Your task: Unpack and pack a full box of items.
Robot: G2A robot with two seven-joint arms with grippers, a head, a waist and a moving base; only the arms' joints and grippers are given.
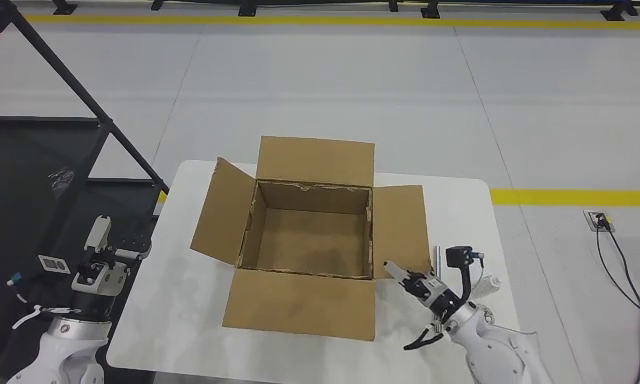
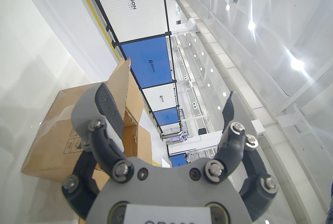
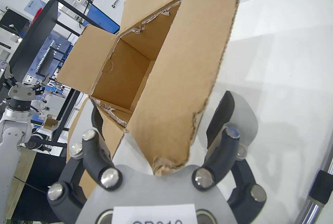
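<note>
**Right gripper straddles a flap corner of the open box**

The open brown cardboard box [image 1: 312, 197] stands at the middle of the white table [image 1: 460, 224], all four flaps folded outward, and what shows of its floor is bare cardboard. With the inside bare, I judge the step in hand to be work on the flaps rather than on any item, though whether this is the end of opening or the start of closing cannot be settled from here.

The right gripper [image 3: 161, 105] sits by the table's near-right corner, its fingers apart with the near corner of the box's right-hand flap [image 3: 187, 53] lying between them, not clamped. The likely next move is to close the pads squarely on that ragged, soft corner. The card will probably bend rather than pivot if it is gripped only at the tip, so a deeper bite and a swing about the fold line seem wise.

The left gripper [image 2: 166, 95] is out past the table's left edge, toward the near-left corner. Its fingers are spread with nothing between them, and it points up and away from the table.

- The inner face of the box's near wall is hidden.
- Whether the flap touches either right pad cannot be told.
- Both arms are cut off at the lower edge of the top view.
</note>
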